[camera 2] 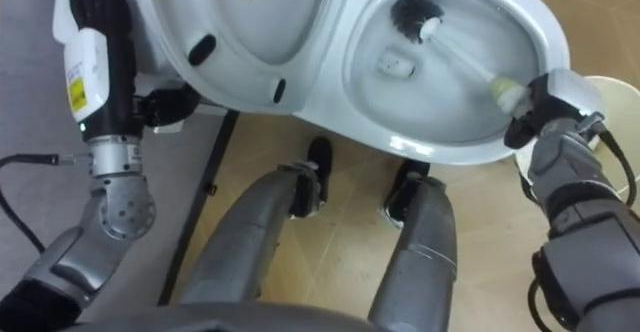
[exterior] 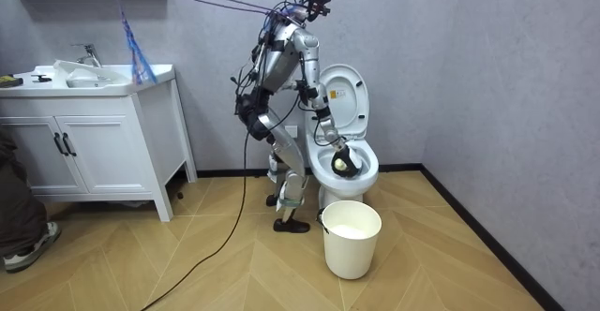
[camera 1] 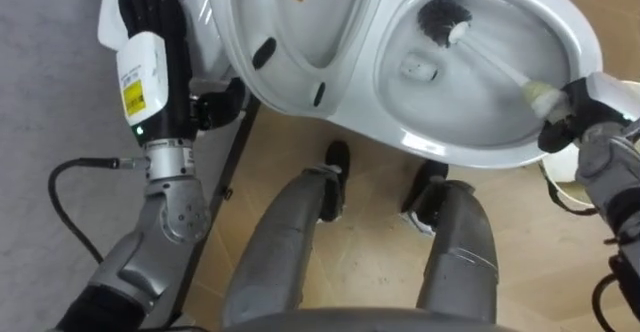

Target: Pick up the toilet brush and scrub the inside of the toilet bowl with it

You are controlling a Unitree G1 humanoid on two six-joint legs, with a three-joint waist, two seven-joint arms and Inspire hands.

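The white toilet (camera 1: 470, 150) stands before me with its lid (camera 1: 300, 42) raised. Inside the bowl lies a toilet brush, its black bristle head (camera 1: 443, 20) against the far inner wall. The brush's white handle (camera 1: 495, 64) slants back to my right hand (camera 1: 578, 110), which is shut on the handle's end at the bowl's near right rim. My left hand (camera 1: 152, 17) reaches up along the left side of the lid and tank, fingers straight, holding nothing. In the room view I stand bent over the toilet (exterior: 349, 166), facing it.
A white bucket (exterior: 352, 239) stands on the wooden floor just in front of the toilet, by my right side. A white vanity cabinet with a sink (exterior: 89, 128) is at the room view's left, and a person's leg and shoe (exterior: 23, 227) show at the left edge.
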